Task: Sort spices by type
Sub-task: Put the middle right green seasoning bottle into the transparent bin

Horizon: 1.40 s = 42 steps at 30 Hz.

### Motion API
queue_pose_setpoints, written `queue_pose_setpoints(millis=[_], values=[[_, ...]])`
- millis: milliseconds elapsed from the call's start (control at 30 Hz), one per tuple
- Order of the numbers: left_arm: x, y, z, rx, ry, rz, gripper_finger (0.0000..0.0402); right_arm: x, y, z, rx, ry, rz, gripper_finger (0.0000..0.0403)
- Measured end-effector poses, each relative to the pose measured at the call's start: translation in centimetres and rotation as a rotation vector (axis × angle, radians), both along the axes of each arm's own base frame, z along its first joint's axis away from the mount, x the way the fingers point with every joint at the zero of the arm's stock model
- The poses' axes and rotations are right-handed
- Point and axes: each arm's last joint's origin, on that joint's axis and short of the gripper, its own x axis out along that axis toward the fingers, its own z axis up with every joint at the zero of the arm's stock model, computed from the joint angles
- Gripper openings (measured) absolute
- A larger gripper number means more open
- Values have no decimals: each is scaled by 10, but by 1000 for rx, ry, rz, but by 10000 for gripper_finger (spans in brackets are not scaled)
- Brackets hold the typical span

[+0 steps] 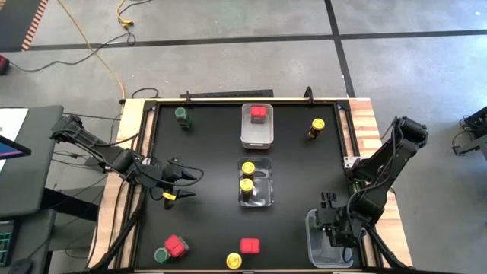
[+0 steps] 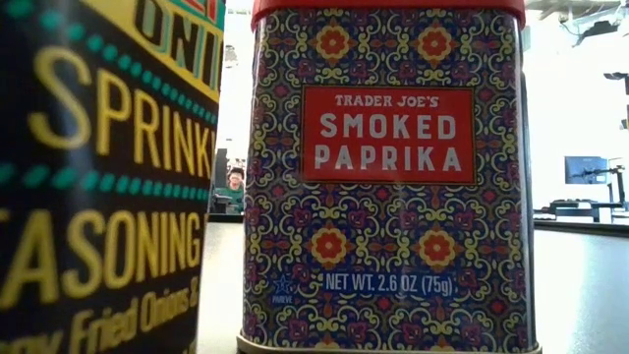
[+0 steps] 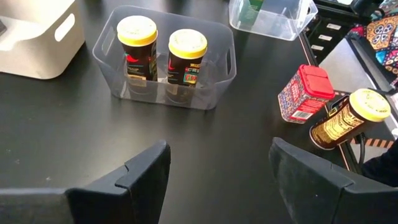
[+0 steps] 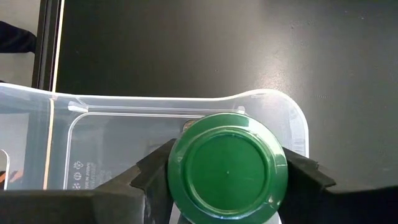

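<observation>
My right gripper (image 1: 335,225) is over the clear bin (image 1: 313,245) at the table's near right corner, shut on a green-lidded jar (image 4: 227,167). My left gripper (image 1: 183,183) is open above bare table at the left, holding nothing, and points toward the middle clear bin (image 3: 214,84) with two yellow-lidded jars (image 3: 137,46) (image 3: 186,55) standing in it. A red tin (image 1: 259,113) sits in the white bin (image 1: 245,135). Loose on the table stand a green jar (image 1: 182,115), a yellow jar (image 1: 316,127), a red tin (image 1: 176,245) beside a green jar (image 1: 161,256), a red tin (image 3: 305,92) and a yellow jar (image 3: 351,117). My right gripper holds the green-lidded jar just under its lid (image 4: 227,167), pinched between the two fingers (image 4: 149,169), one on each side. The fingers come from above, pointing down. The jar is upright inside the clear bin's corner (image 4: 283,109); whether its base rests on the bin floor is hidden by the lid.
The low view is filled by a paprika tin (image 2: 388,177) and a seasoning jar (image 2: 98,177) close to the camera. Wooden table edges (image 1: 365,114) frame the black mat. Open mat lies between the left gripper and the middle bin.
</observation>
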Motion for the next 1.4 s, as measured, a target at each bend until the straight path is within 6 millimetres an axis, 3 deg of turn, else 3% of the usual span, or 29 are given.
queue_pose_setpoints(millis=[1400], values=[[0, 0, 0, 2, 4, 0, 261, -1, -2, 3, -32, 22, 0, 245]])
